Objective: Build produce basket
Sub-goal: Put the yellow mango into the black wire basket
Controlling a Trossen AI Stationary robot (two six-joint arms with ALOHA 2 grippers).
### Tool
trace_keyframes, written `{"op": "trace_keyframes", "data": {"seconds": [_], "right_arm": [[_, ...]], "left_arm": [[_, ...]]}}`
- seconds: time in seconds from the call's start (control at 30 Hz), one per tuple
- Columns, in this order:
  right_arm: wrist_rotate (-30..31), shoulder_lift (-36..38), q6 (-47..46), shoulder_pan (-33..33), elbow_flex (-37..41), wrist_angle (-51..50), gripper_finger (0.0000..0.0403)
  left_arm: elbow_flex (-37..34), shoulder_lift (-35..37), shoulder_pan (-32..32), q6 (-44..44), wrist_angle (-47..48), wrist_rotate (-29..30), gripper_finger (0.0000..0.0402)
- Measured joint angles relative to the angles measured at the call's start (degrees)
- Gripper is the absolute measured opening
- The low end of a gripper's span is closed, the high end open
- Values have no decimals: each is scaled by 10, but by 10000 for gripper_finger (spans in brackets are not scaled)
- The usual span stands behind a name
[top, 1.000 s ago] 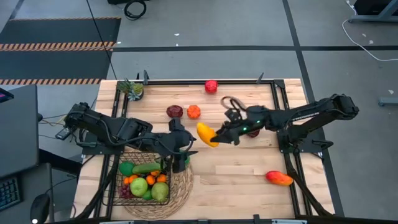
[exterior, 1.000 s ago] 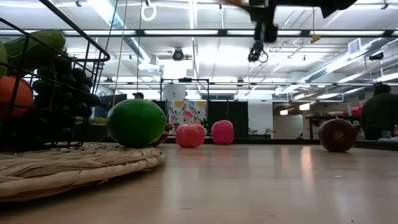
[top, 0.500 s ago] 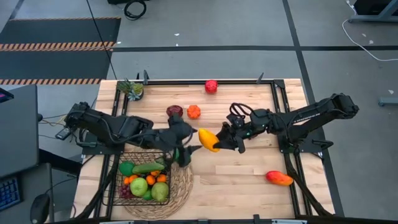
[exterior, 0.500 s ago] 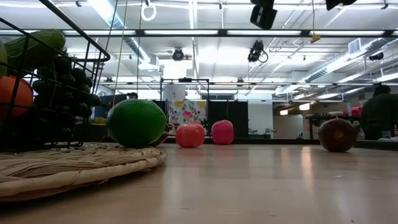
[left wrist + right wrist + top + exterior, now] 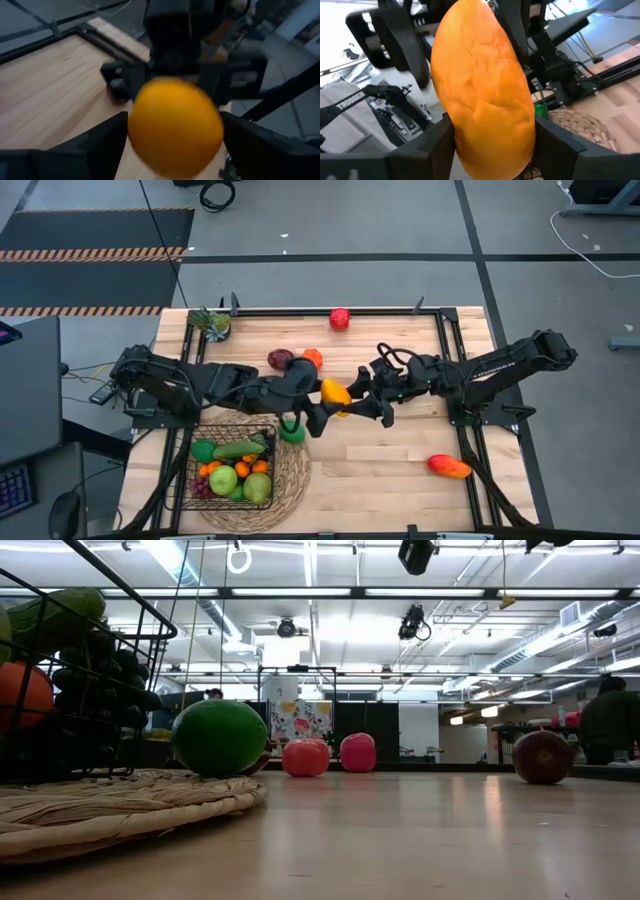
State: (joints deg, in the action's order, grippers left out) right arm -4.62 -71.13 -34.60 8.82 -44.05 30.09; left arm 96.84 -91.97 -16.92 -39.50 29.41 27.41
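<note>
- Right gripper (image 5: 352, 401) clamped on yellow-orange mango (image 5: 335, 392), held above mid-table.
- Left gripper (image 5: 322, 408) spread wide, fingers either side of the mango, not yet closed.
- Risk: if right lets go before left bites, the fruit drops and rolls.
- Basket (image 5: 193, 477) nearly full, on straw mat (image 5: 293, 477); green lime (image 5: 291, 430) just beside it, under the left arm's way back.

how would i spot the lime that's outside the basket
Find the black wire basket on the round straw mat at the table's left front. At the basket's back right corner, resting on the mat's edge, sits one green lime. It is the only green fruit not in the basket.
</note>
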Motion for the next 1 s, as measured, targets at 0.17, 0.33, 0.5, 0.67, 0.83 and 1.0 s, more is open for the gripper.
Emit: {"op": "trace_keyframes", "data": {"seconds": [0.17, 0.33, 0.5, 0.67, 0.83, 1.0], "right_arm": [[2, -1, 2, 4, 0, -6, 227], [6, -1, -6, 4, 0, -4, 227], [6, -1, -16, 4, 0, -3, 236], [6, -1, -16, 4, 0, -9, 266], [-1, 0, -17, 3, 0, -71, 293], [-14, 0, -14, -4, 0, -204, 307]], "left_arm": [[0, -2, 8, 1, -17, 9, 318], [0, -2, 14, -4, -17, 9, 310], [0, -2, 14, -4, -10, 9, 256], [0, -2, 13, -4, -3, 8, 206], [0, -3, 13, -4, 24, 9, 206], [0, 5, -1, -39, 112, 1, 206]]}}
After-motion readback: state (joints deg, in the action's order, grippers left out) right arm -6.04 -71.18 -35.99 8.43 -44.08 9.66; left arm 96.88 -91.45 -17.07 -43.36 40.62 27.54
